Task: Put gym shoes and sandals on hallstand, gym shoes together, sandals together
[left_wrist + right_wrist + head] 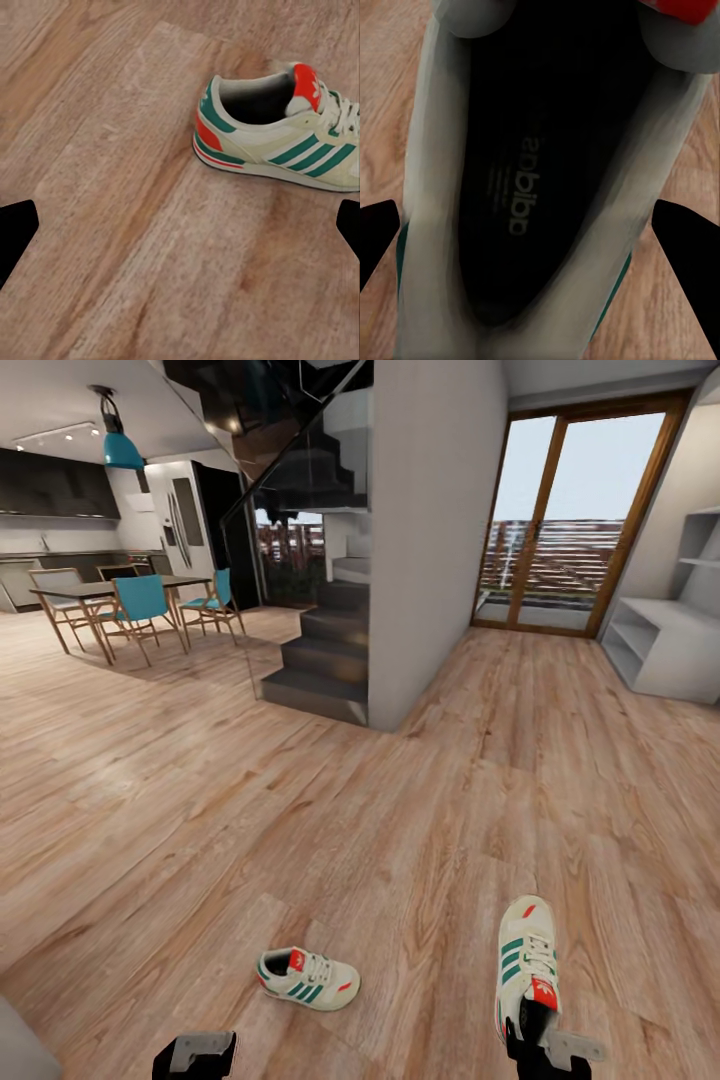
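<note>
Light wood-plank corridor floor (300,810) runs ahead of me, open room. Far ahead on my right side sits the pale hallstand (665,650) with its open shelves, beside a glass door (565,510). Dark staircase (325,660) and a grey wall (430,540) stand ahead in the middle; dining table (105,590) with teal chairs (140,605) far off to my left. Floor between me and the hallstand lies bare.

Two gym shoes counted. One gym shoe (307,977) lies on the floor just ahead of my left gripper (195,1055), apart from it; in the left wrist view that shoe (277,127) sits off to one side of my left fingers (15,232), which are spread wide with nothing between them.

The other gym shoe (527,960) is at my right gripper (545,1050), toe pointing away. My right fingers (379,240) straddle its opening; insole (529,187) right between them. Closed on its sides, they grip the shoe.
</note>
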{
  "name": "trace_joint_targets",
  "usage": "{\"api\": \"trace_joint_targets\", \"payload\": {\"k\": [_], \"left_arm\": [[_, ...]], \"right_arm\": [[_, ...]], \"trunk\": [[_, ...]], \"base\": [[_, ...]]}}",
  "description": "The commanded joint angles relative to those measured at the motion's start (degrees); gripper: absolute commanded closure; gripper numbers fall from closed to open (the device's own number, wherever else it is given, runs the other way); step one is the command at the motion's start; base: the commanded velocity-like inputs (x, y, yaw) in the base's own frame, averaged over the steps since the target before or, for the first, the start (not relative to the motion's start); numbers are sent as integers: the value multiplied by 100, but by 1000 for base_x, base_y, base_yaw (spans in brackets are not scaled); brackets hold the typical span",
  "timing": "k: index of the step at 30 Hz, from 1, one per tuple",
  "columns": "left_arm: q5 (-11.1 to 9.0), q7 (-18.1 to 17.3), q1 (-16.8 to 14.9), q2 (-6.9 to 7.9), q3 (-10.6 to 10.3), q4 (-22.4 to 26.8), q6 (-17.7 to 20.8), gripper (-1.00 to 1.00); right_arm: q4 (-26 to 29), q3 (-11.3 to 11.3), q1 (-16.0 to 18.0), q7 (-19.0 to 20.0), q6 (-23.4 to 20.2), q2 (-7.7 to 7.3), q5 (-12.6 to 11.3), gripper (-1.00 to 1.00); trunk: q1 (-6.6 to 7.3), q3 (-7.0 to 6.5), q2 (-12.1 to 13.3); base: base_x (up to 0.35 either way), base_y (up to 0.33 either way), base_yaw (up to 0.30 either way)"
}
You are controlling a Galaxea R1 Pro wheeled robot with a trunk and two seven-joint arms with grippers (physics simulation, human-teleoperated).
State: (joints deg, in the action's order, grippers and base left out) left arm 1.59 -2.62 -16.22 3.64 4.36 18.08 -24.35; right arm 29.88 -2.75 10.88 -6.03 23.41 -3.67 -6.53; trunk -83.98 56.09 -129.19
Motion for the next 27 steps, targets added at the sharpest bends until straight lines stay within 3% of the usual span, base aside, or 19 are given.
{"api": "trace_joint_targets", "payload": {"k": [1,12,27], "left_arm": [[17,-28,-4,-4,39,-6,-17,-100],[22,-28,-4,-4,39,-6,-17,-100],[26,-28,-4,-4,39,-6,-17,-100]], "right_arm": [[0,11,2,5,23,-2,-59,100],[0,3,2,5,23,-18,-66,100],[-8,3,2,5,23,-19,-67,100]], "trunk": [[0,5,-2],[0,5,-2],[0,5,-2]], "base": [[112,292,0],[88,278,-88],[6,19,-260]]}}
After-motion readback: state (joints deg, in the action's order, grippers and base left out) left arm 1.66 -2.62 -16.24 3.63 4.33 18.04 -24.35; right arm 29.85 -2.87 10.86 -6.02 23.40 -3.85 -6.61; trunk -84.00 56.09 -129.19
